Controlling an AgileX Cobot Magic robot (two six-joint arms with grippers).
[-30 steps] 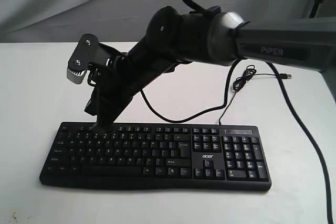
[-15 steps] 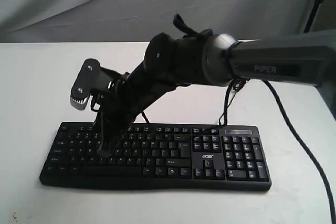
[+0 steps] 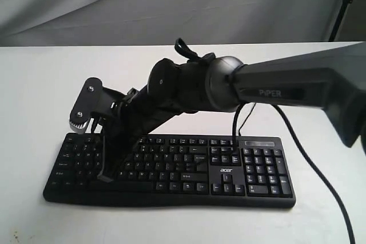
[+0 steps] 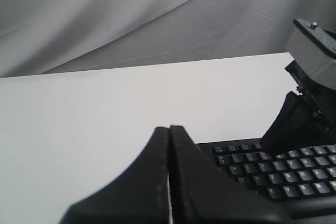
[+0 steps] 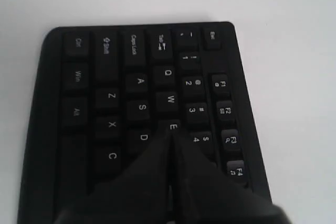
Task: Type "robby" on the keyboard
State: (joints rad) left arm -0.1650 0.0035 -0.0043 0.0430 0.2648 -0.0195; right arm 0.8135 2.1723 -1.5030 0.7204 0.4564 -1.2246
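Note:
The black acer keyboard [image 3: 229, 171] lies across the white table [image 3: 46, 84]. My right arm reaches across its left half, and the right gripper [image 3: 105, 174] points steeply down at the letter keys. In the right wrist view the keyboard's left end fills only part of the frame. There the right gripper [image 5: 171, 132] is shut and empty, its tips at the edge of the E key [image 5: 172, 126] and hiding the key beside it. The left gripper [image 4: 169, 128] is shut, holding nothing, off the keyboard's [image 4: 273, 182] left end. It does not show in the exterior view.
A black cable [image 3: 311, 167] runs from the right arm over the table behind the number pad. The right arm's wrist housing [image 4: 314, 56] shows in the left wrist view above the keys. Grey cloth [image 3: 171, 4] hangs behind the table's far edge.
The right arm has dropped and swung toward the keyboard's front. Its gripper moved from the top key row down to the letter rows. Both grippers stay shut.

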